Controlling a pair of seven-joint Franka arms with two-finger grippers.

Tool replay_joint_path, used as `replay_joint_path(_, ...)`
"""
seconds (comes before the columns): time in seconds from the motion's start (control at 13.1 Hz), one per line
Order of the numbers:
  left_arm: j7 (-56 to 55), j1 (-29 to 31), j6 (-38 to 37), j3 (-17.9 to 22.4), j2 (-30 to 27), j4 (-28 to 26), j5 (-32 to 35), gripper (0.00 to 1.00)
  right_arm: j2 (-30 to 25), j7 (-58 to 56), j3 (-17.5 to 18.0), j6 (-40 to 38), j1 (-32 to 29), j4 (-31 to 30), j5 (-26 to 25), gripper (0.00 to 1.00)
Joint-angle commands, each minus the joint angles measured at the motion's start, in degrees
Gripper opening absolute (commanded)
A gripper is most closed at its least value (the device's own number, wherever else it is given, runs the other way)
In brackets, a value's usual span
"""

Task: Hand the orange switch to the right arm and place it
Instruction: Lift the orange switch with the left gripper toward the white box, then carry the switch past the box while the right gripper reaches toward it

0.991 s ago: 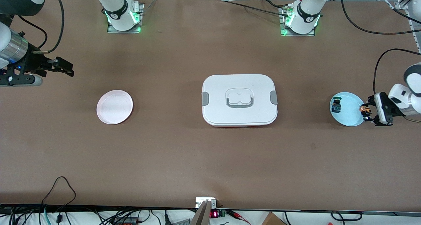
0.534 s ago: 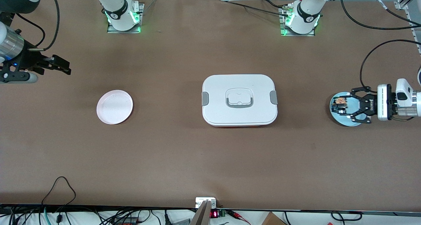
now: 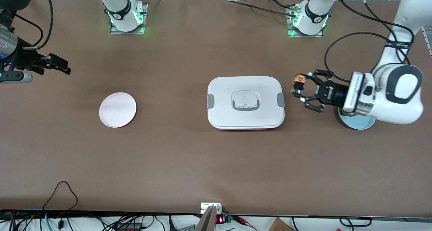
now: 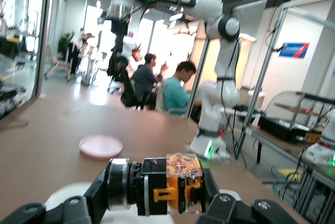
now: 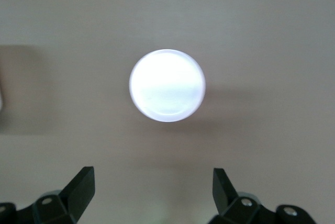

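Observation:
The orange switch (image 3: pixel 299 79) (image 4: pixel 168 184), black-bodied with an orange and clear block, hangs in the air. My left gripper (image 3: pixel 298 86) (image 4: pixel 157 195) is shut on it, over the bare table between the white box and the blue plate. My right gripper (image 3: pixel 63 67) (image 5: pixel 152 190) is open with nothing between its fingers. It hovers at the right arm's end of the table, looking down on the pink plate (image 3: pixel 117 109) (image 5: pixel 167 85).
A white lidded box (image 3: pixel 245 102) with grey latches sits mid-table. A light blue plate (image 3: pixel 358 123) lies under my left wrist, mostly hidden by it. Cables trail along the table's near edge (image 3: pixel 60 194).
My left gripper lifted the orange switch off the blue plate and carried it toward the white box, turning the wrist. The right gripper barely moved.

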Motion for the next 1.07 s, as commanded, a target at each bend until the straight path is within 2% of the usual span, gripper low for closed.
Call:
replay_joint_path(0.0, 4.6, 1.6, 0.0, -3.7, -4.1, -6.0, -7.8, 0.00, 0.2, -1.2, 0.4, -1.3, -0.2, 0.5, 9.1, 1.00)
replay_joint_path(0.15, 13.5, 1.7, 4.1, -8.0, -6.3, -12.7, -20.1, 0.00, 0.9, -1.2, 0.4, -1.6, -0.2, 0.3, 18.0, 1.00)
replay_joint_path(0.23, 16.2, 1.6, 6.6, -9.1, -8.3, -14.9, -22.9, 0.00, 1.6, -1.2, 0.5, -1.6, -0.2, 0.3, 21.7, 1.00)
replay_joint_path(0.53, 16.3, 1.5, 9.7, -11.0, -13.5, -16.6, -23.1, 0.00, 3.2, -1.2, 0.8, -3.0, 2.7, 0.3, 33.7, 1.00)
replay_joint_path(0.69, 14.9, 1.8, 9.7, -11.0, -19.6, -19.2, -23.1, 0.00, 3.8, -0.8, 0.9, -2.2, 5.1, 0.4, 37.7, 1.00)
replay_joint_path(0.84, 9.4, 2.2, 9.7, -11.0, -26.3, -21.3, -23.1, 0.00, 6.4, -1.1, 0.8, -2.2, 6.2, 0.4, 47.7, 1.00)
replay_joint_path(0.99, 6.0, 1.9, 10.2, -11.1, -29.6, -22.1, -23.2, 0.00, 8.8, -1.2, 0.9, -1.9, 6.6, 0.4, 58.4, 1.00)
